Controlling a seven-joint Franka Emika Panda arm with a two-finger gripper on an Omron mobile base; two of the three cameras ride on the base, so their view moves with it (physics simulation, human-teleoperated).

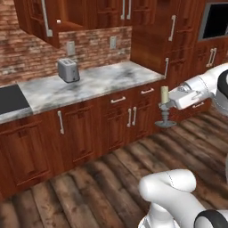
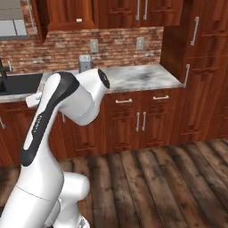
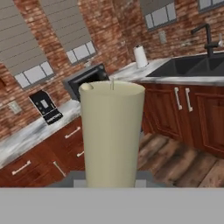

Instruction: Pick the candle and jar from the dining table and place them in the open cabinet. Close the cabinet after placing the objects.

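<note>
Tool (image 1: pixel 171 103) is clamped on the candle (image 1: pixel 164 95), holding it upright in the air over the wooden floor, near the low cupboards. I think the carrying step is on; next it must lift the candle up to the open cabinet (image 1: pixel 38 20) above the worktop (image 1: pixel 89 84).

The candle (image 1: pixel 164 94) is pale cream on a dark grey foot, held by the white hand (image 1: pixel 169 103). The desk (image 1: pixel 89 83) is white-and-grey veined marble over reddish-brown wood units with silver handles. The toaster (image 1: pixel 68 70) is silver, the wall (image 1: pixel 26 58) red brick, the floor (image 1: pixel 102 187) dark streaked planks.
</note>
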